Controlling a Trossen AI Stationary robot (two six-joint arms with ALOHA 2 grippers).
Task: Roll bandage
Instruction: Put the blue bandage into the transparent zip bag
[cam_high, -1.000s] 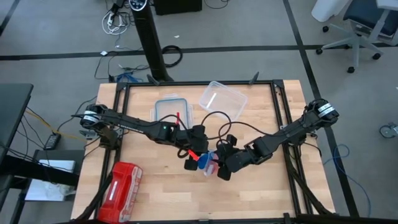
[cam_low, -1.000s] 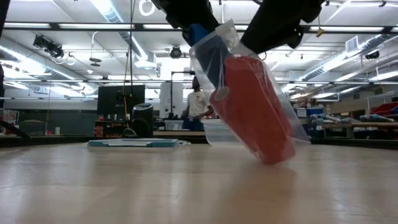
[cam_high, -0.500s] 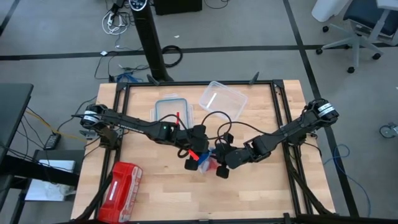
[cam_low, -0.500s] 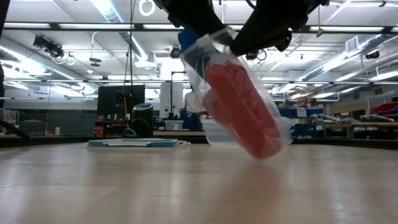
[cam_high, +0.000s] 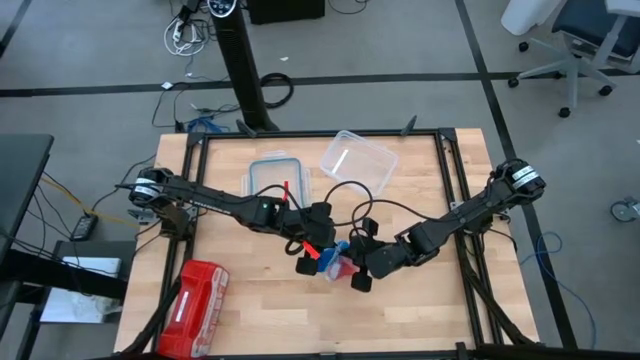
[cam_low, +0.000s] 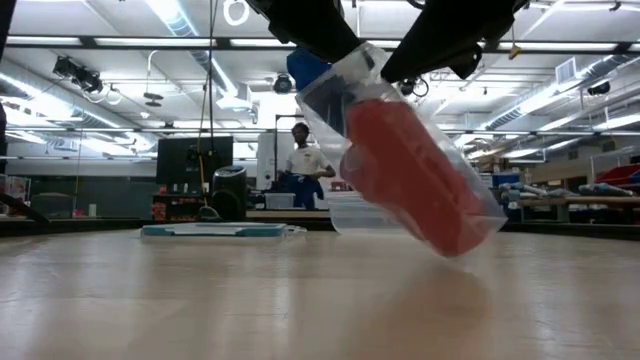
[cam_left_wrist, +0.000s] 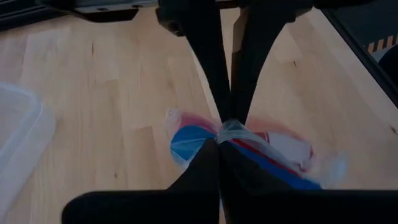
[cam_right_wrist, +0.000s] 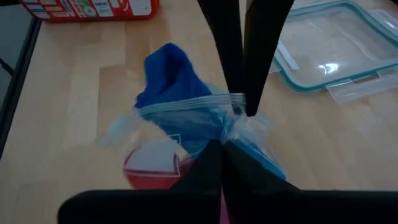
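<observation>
You have both grippers at mid-table, sharing one clear bag (cam_low: 420, 170) that hangs just above the wood. The left gripper (cam_left_wrist: 225, 127) has its fingers pressed together on the bag's top edge. The right gripper (cam_right_wrist: 239, 106) pinches the zip strip of the same edge from the other side.

The bandage (cam_right_wrist: 171, 78) sits inside the bag, its blue end poking out of the open mouth; a red roll (cam_low: 415, 180) fills the bag beneath it. In the low view the bag's long axis tilts, mouth up toward the grippers, closed end down and away.

Expect the bandage to be light, soft and stretchy. It will probably deform and slip under a loose pinch, and the film around it is slick. Judged from here, the best hold is the exposed blue end at the mouth, gripped across the fabric, not through the plastic.

A lidless box (cam_high: 358, 156) and a red pouch (cam_high: 194, 304) lie well apart from the work.
</observation>
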